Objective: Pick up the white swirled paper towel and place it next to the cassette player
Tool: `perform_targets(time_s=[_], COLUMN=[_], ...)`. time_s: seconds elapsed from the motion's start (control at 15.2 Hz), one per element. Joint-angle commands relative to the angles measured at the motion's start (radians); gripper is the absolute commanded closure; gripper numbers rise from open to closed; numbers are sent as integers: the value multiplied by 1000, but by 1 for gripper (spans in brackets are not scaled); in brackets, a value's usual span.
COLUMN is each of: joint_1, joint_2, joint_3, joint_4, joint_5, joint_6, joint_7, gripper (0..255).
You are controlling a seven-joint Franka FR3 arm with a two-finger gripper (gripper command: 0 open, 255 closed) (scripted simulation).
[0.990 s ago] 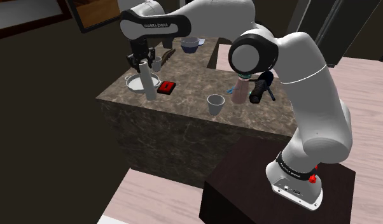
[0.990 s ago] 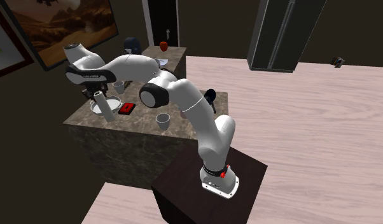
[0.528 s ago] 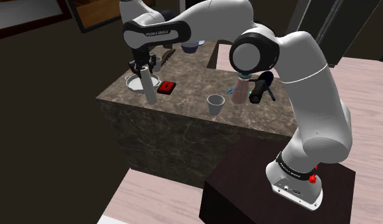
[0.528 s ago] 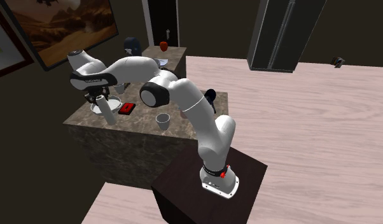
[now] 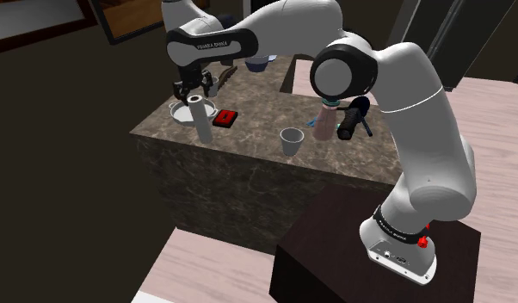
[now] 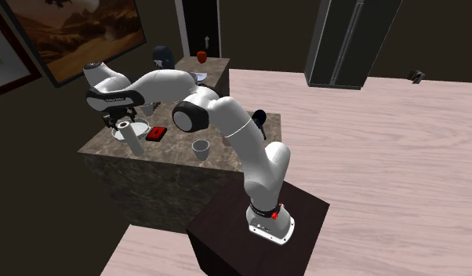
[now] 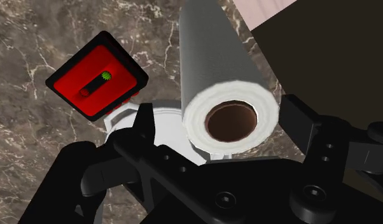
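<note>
1. The white paper towel roll with a brown core (image 5: 200,119) (image 6: 133,138) (image 7: 229,121) stands on end on the dark marble counter (image 5: 249,142), near its front edge and just beside the red, black-framed cassette player (image 5: 225,118) (image 6: 155,134) (image 7: 97,76).
2. The black gripper (image 5: 194,86) (image 6: 121,120) (image 7: 219,113) hangs over the roll's top, its fingers (image 7: 146,124) spread on either side without touching it.
3. A shallow white bowl (image 5: 181,110) (image 7: 163,125) sits under the gripper, behind the roll; what shows of its inside is plain white.
4. A small grey cup (image 5: 290,140) (image 6: 200,147) stands well apart along the counter; I cannot tell its contents.
5. A blue bowl (image 5: 259,61) sits at the far edge, partly hidden by the arm.
</note>
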State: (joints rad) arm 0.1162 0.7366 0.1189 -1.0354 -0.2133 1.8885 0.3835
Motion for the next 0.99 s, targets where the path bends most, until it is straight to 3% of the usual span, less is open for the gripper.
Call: perform_targets(time_s=[0.0, 0.13, 0.4, 0.92], joint_1=[0, 0, 13, 13], joint_2=[0, 0, -18, -18], joint_3=[0, 0, 3, 3], joint_4=[0, 0, 95, 95], joint_5=[0, 0, 4, 4], joint_6=[0, 0, -113, -113], joint_7=[0, 0, -8, -8], gripper=[0, 0, 0, 0])
